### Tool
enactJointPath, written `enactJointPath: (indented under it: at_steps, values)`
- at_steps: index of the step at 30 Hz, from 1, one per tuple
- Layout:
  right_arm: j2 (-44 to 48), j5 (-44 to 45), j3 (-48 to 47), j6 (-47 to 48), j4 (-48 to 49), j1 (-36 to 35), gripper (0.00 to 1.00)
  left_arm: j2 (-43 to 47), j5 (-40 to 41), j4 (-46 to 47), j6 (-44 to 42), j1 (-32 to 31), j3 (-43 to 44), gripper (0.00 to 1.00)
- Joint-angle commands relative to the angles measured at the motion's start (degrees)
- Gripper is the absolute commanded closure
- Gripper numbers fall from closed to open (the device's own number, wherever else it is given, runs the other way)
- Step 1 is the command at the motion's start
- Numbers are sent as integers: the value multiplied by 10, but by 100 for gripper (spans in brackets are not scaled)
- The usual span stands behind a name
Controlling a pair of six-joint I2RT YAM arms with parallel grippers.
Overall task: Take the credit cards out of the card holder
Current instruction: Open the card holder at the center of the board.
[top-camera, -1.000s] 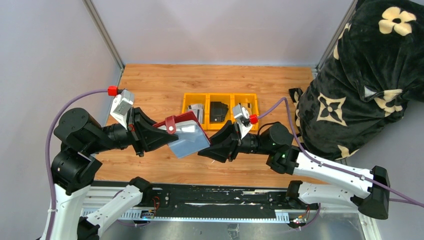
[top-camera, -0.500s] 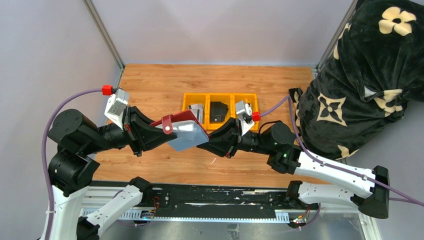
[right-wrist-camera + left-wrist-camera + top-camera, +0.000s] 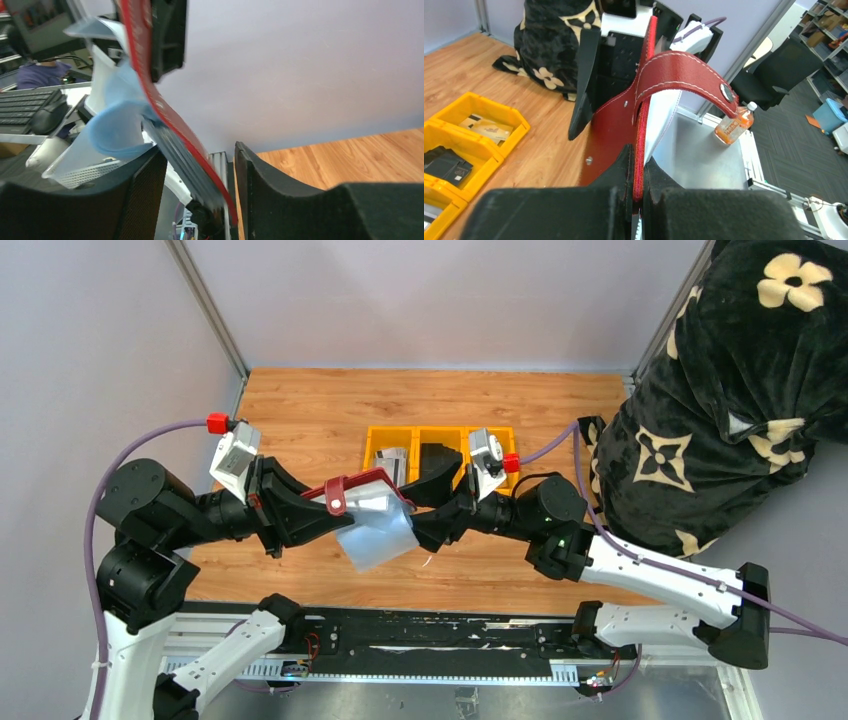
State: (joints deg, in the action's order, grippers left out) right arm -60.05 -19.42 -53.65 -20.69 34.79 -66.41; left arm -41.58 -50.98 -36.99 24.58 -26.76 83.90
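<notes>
The maroon card holder (image 3: 362,483) hangs in the air over the near table, on edge, its snap strap (image 3: 684,70) arched over the top. My left gripper (image 3: 335,510) is shut on its red edge (image 3: 639,165). A grey-blue lining flap (image 3: 378,538) droops below it. My right gripper (image 3: 412,515) is open and straddles the holder's other end (image 3: 197,155), with a gap on the wood side. Grey layered edges (image 3: 175,150) show inside; I cannot tell whether they are credit cards. Loose credit cards (image 3: 392,458) lie in the yellow tray; tan credit cards (image 3: 486,127) lie in the tray's furthest compartment in the left wrist view.
A yellow three-compartment tray (image 3: 372,436) stands mid-table, a black wallet-like object (image 3: 436,460) in its middle compartment. A black flower-patterned blanket (image 3: 730,390) bulks at the right edge. Metal frame posts (image 3: 205,305) rise at the back corners.
My right gripper has swung toward the tray and its jaws have widened around the holder's end. The grey flap now sags lower. The left gripper keeps its grip, shifted slightly left.
</notes>
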Motion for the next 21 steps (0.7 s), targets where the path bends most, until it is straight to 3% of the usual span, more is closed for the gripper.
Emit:
enactJointPath:
  at_steps: [1, 6, 14, 17, 21]
  values:
    - [-8, -60, -36, -30, 83, -10, 41, -7, -19, -27, -11, 0, -10, 100]
    - [-22, -104, -47, -40, 95, -17, 33, -9, -23, -35, -23, 0, -17, 100]
    - [-31, -91, -61, -49, 90, -19, 38, -12, -40, -49, -31, 0, -17, 100]
    - [-36, -95, -67, -63, 89, -20, 58, -10, -32, -56, -44, 0, -15, 97]
    - [-26, -70, -62, -69, 73, -20, 96, -10, -9, -62, -61, 0, 2, 69]
